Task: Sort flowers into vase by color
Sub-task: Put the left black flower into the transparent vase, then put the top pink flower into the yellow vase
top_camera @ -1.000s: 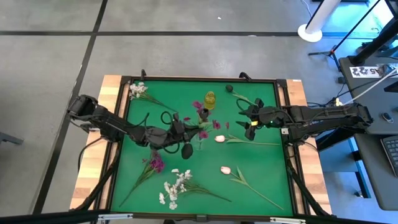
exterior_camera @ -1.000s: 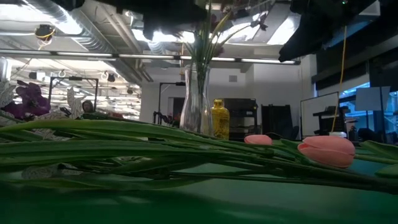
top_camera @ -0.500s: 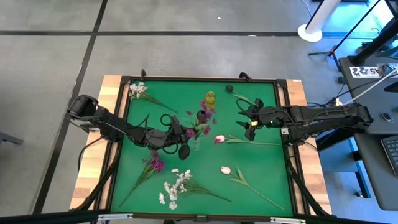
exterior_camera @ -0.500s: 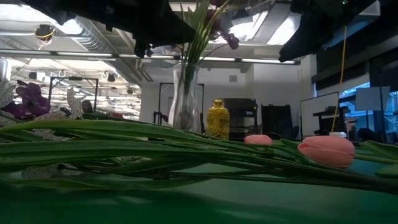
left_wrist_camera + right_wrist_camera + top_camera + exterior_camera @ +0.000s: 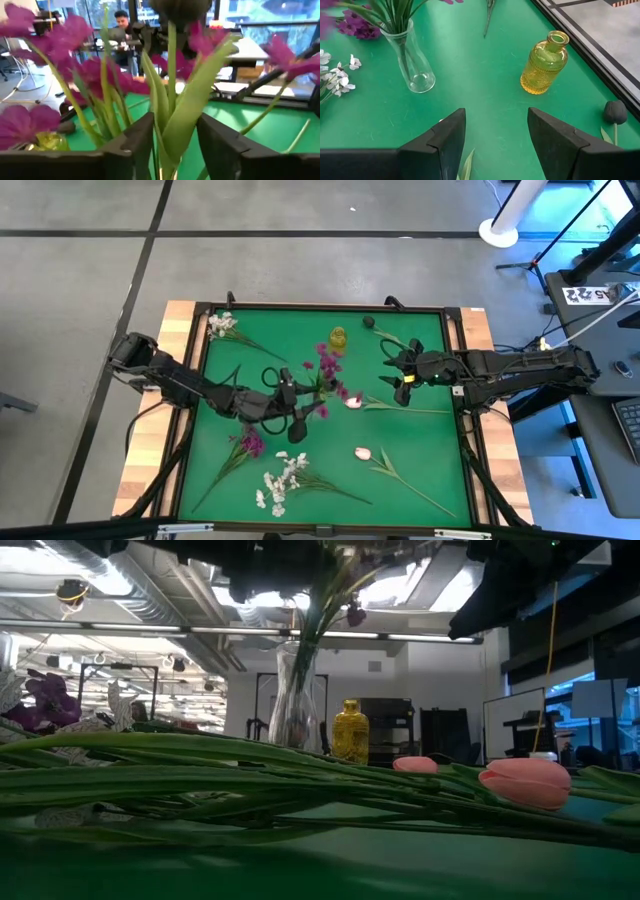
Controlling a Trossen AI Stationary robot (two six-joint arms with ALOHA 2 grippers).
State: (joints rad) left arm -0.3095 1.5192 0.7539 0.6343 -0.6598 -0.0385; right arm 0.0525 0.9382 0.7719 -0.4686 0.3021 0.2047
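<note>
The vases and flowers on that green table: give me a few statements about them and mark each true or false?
1. The clear vase holds green stems. True.
2. The yellow bottle holds flowers. False: it is empty.
3. The right end effector is open and holds nothing. True.
4. The white sprig stands in a vase. False: it lies on the table.
5. The left end effector has stems between its fingers. True.

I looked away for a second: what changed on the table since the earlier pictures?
The left claw opened partway, and the magenta sprigs in the clear vase swung with it; its fingers straddle green stems. The right claw, open, the yellow bottle and the flowers lying on the mat stayed put.
</note>
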